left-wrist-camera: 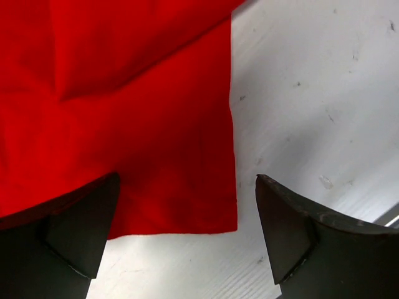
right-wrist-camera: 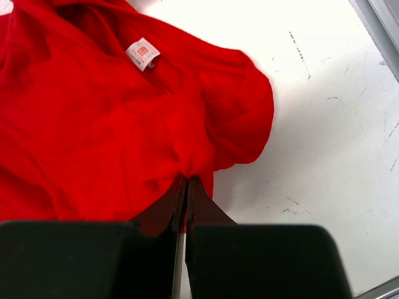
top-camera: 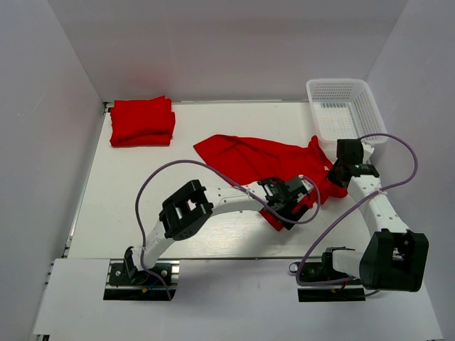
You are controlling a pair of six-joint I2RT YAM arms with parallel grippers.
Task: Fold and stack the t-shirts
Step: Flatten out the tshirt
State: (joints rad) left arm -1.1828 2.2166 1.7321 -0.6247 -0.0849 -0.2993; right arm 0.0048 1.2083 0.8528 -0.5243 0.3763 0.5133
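Observation:
A loose red t-shirt [top-camera: 252,160] lies crumpled across the middle of the white table. My left gripper [top-camera: 290,206] is open and hovers over the shirt's near corner [left-wrist-camera: 206,205], one finger on each side, holding nothing. My right gripper [top-camera: 340,172] is shut on a bunched edge of the same shirt [right-wrist-camera: 187,162] at its right end, near the collar with a white label [right-wrist-camera: 142,53]. A folded red t-shirt stack [top-camera: 142,121] sits at the far left.
A white mesh basket [top-camera: 344,108] stands at the far right, just behind my right gripper. White walls close in the table on three sides. Purple cables loop off both arms.

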